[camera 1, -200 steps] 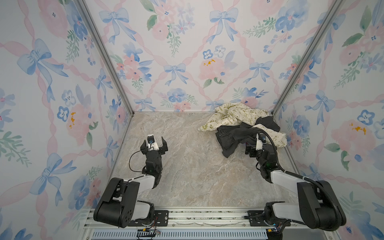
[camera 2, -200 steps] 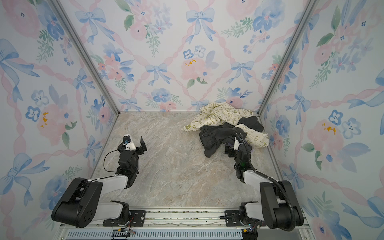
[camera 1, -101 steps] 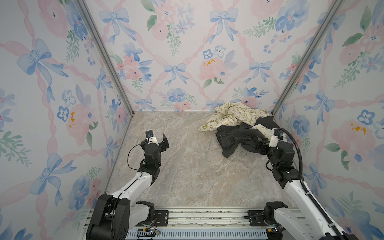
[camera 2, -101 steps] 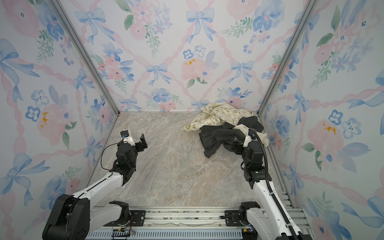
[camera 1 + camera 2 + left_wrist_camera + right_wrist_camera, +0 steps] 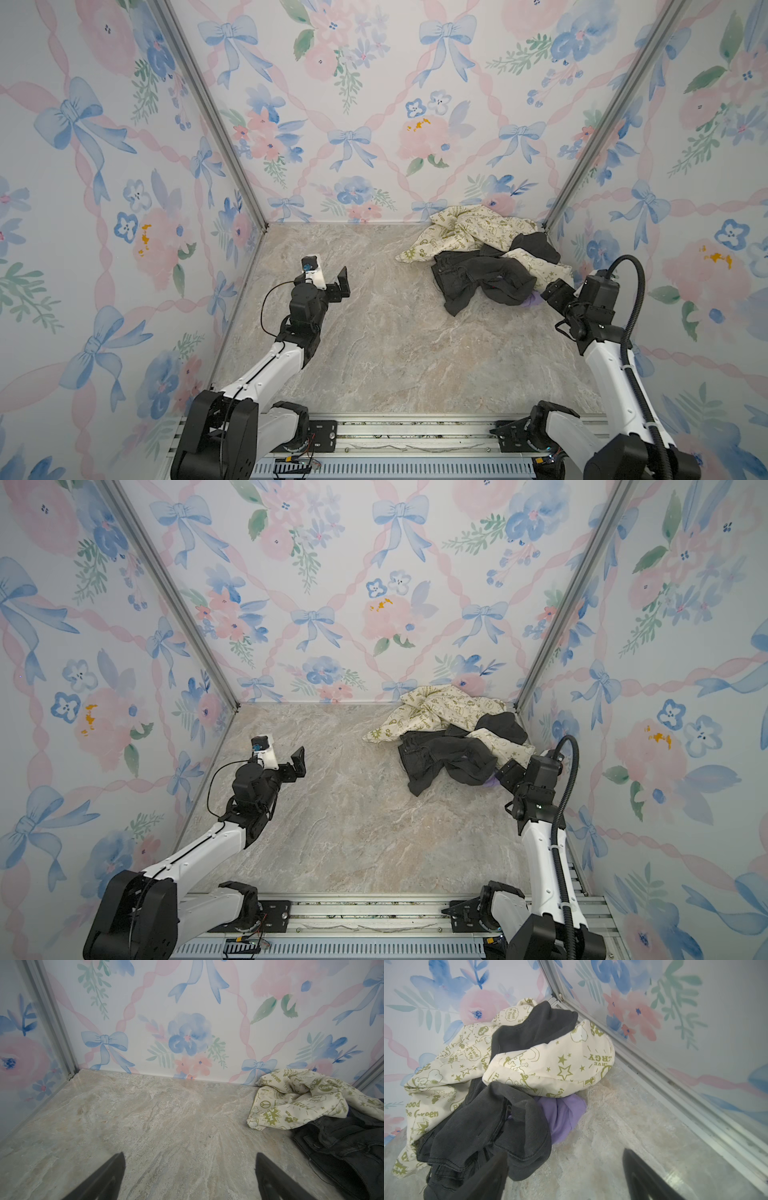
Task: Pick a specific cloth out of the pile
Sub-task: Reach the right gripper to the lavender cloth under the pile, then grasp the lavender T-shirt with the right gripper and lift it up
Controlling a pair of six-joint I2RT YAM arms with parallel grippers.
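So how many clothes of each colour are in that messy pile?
Cream cloth with green print: 1, as far as the folds show; it peeks out in two places
Black or dark grey garments: at least 2, too tangled to count surely
Purple cloth: 1, mostly buried
Total: at least 4

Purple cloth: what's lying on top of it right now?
A fold of the cream green-printed cloth and a black garment lie over the purple cloth. Only one bunched corner shows; the rest, and any lettering, is covered.
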